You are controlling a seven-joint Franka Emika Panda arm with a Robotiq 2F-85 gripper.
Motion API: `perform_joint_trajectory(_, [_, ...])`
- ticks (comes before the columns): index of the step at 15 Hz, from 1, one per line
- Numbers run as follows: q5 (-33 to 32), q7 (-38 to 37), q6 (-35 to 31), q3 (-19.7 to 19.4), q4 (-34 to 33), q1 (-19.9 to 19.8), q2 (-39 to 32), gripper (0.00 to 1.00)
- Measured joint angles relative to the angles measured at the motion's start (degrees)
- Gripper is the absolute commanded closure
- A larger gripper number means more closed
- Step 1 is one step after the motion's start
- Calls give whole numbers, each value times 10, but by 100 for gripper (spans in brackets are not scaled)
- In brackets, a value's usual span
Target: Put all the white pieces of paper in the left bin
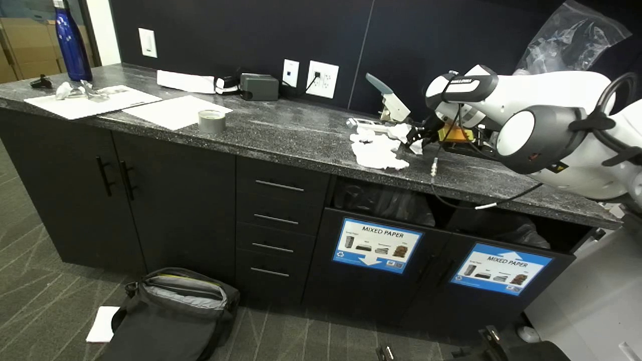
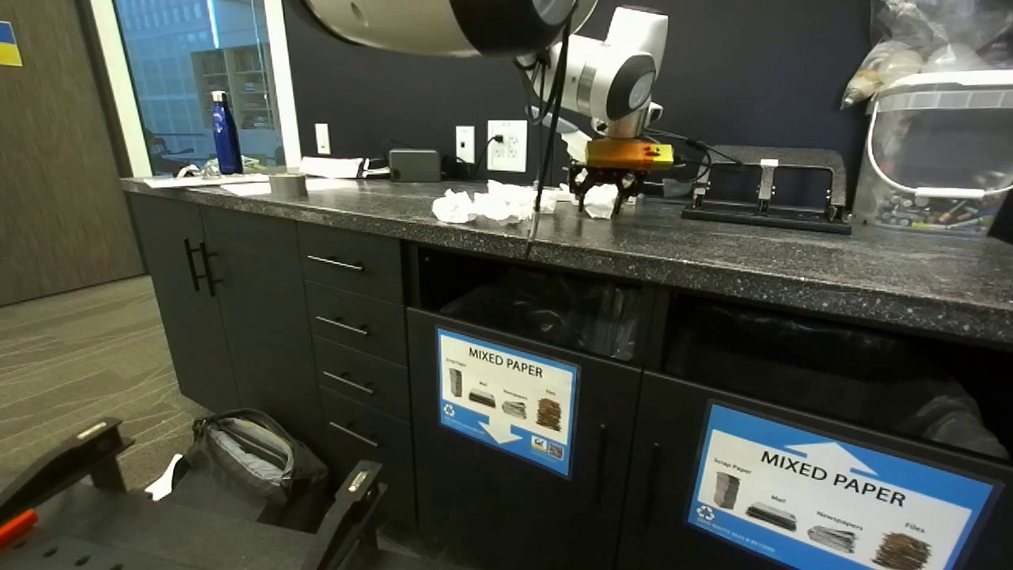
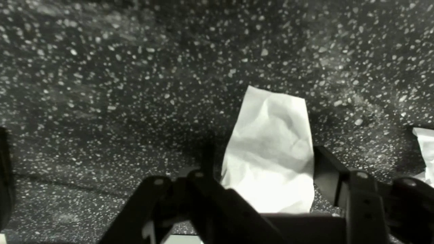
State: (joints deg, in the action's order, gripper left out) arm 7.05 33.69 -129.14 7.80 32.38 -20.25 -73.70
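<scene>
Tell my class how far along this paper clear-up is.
Done: nothing I can confirm; no white paper shows in the opening of the left bin, though its depths are hidden.
In hand: the gripper straddles one white paper piece at the counter; whether it grips is unclear.
Left: that piece, plus the crumpled white pieces on the counter beside it.

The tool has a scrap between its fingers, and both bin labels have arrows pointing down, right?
Almost: the right label's arrow points up, as both exterior views show. The left label's arrow points down, and the tool has a scrap between its fingers.
</scene>
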Motion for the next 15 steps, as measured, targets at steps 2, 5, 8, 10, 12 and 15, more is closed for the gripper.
perform_joint_trajectory(2, [0,4,-10,0,-5,0,-5,71])
perform_joint_trajectory(5, [0,9,-21,0,-11,0,-10,89])
perform_joint_trajectory(8, [-1,14,-31,-1,-12,0,-12,92])
perform_joint_trajectory(10, [-4,13,-31,-7,-13,2,-12,88])
perform_joint_trajectory(12, [-19,1,-31,-24,-15,7,-11,86])
perform_joint_trajectory(15, [-58,-52,-17,-75,-19,21,-7,87])
